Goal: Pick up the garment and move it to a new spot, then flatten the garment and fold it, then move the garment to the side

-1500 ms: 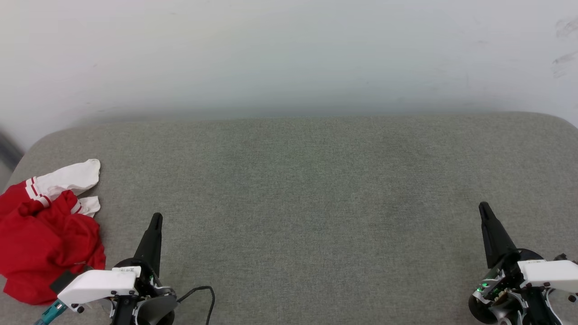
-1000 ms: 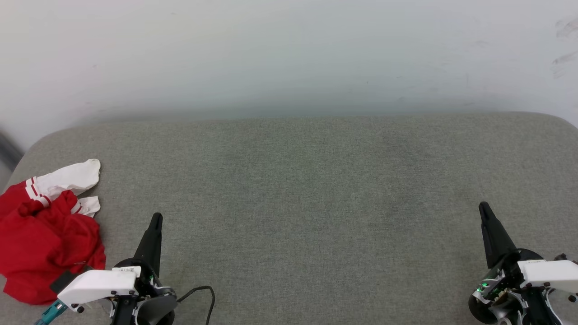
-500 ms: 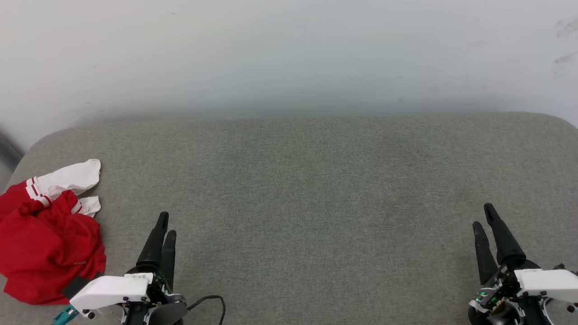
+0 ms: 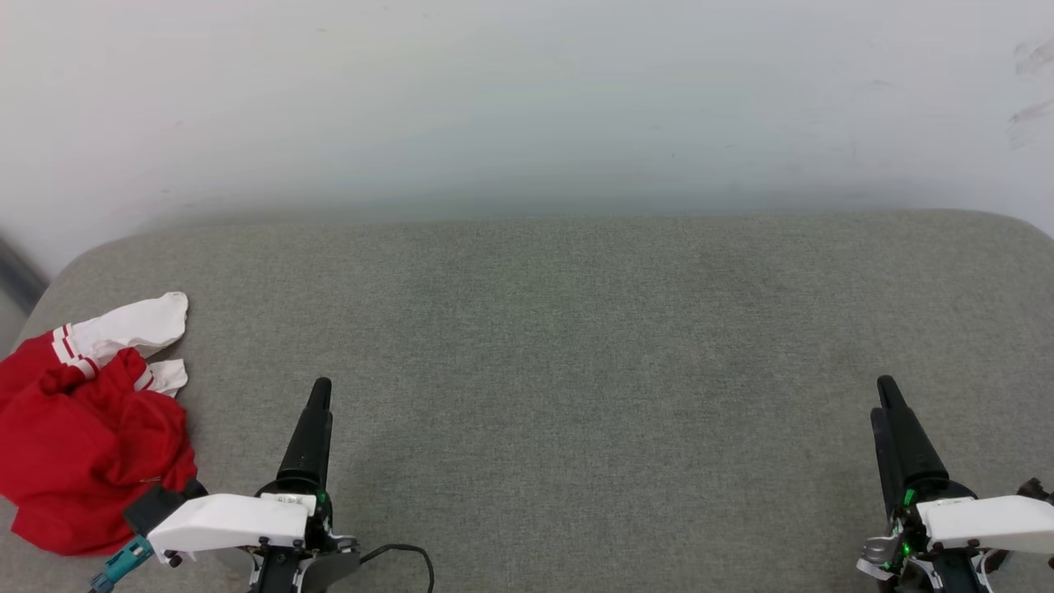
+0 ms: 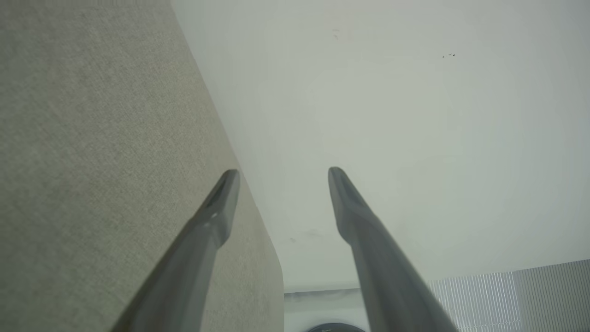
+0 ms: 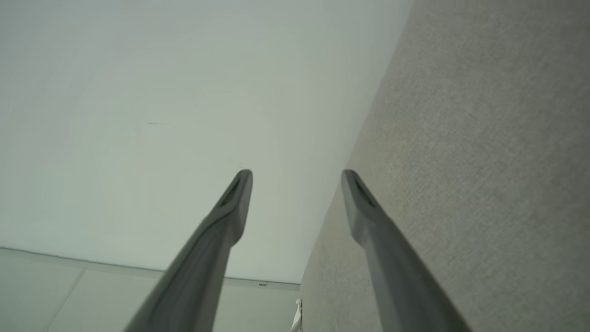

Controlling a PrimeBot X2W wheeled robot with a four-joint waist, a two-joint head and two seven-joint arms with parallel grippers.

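The garment point(image 4: 78, 436), a red shirt with white sleeves and red-and-white striped trim, lies crumpled at the left edge of the grey cushioned surface point(image 4: 560, 346). My left gripper point(image 4: 319, 391) hovers just right of the garment, apart from it. In the left wrist view its fingers point(image 5: 216, 216) stand spread, so the left gripper point(image 5: 282, 173) is open and empty. My right gripper point(image 4: 885, 395) is low at the far right, well away from the garment. The right wrist view shows the right gripper point(image 6: 297, 174) open with nothing between its fingers.
A pale wall point(image 4: 527, 99) rises behind the cushioned surface. A black cable point(image 4: 403, 552) loops by the left wrist. The cushion's rounded corners fall away at the far left and far right.
Both grippers have gone from shut to open. The left gripper has shifted a little to the right and forward. The garment has not moved.
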